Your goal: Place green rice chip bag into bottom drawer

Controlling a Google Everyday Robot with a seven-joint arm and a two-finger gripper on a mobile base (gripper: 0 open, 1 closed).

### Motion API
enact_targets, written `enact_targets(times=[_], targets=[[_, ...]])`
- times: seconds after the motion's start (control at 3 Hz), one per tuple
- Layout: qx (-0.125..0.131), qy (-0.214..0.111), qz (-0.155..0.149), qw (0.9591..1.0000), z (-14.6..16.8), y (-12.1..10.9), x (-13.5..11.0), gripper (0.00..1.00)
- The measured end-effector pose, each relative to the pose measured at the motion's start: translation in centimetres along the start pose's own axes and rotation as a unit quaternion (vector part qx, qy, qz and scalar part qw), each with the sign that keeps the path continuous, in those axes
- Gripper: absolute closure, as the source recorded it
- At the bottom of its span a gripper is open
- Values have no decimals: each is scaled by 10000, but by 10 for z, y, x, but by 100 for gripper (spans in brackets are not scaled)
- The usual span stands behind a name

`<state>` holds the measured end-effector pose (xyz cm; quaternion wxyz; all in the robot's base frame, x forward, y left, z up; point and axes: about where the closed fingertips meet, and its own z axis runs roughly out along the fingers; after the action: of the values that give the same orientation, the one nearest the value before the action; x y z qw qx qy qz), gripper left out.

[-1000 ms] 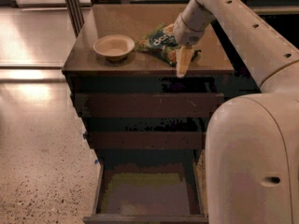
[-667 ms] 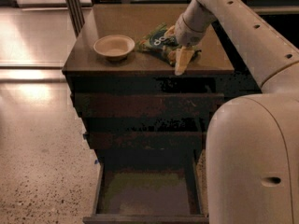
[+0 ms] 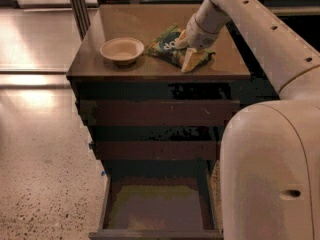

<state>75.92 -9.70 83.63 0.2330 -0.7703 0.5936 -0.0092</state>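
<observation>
Dark wooden bench (image 3: pixel 150 21), seen from above and in front.

- Green rice chip bag (image 3: pixel 167 45) lies flat on the bench top, right of centre, near the front edge. Dark round logo faces up and is partly covered.
- Hand (image 3: pixel 187 51) is down on the right part of the bag, with a pale tip over the bag's front right corner. Whether it is apart or clamped on the bag, I cannot tell; contact looks likely, but a grip is not confirmed.
- Arm (image 3: pixel 250 19) comes in from the upper right and slopes down to the hand. The robot's pale body (image 3: pixel 270 169) fills the lower right and hides the cabinet's right side.
- Beige bowl (image 3: pixel 122 49) sits upright on the bench, left of the bag and apart from it, also near the front edge.
- Bottom drawer (image 3: pixel 156 204) stands open toward the camera, showing its flat greenish-grey floor; nothing lies in it.
- Two shallower drawers, upper (image 3: pixel 155 113) and middle (image 3: pixel 155 150), are closed above it.
- Speckled floor (image 3: pixel 40 149) lies to the left, with bright light patches further back.
</observation>
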Motion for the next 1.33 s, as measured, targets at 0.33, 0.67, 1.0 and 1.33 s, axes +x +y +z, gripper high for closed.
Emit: enact_targets(times=[0.33, 0.67, 1.0, 1.33], targets=[[0, 0, 0, 10000, 0, 0, 0, 89], [-1, 0, 0, 10000, 0, 0, 0, 100], [4, -20, -42, 10000, -1, -1, -2, 100], [33, -140, -286, 9995, -10, -8, -12, 100]])
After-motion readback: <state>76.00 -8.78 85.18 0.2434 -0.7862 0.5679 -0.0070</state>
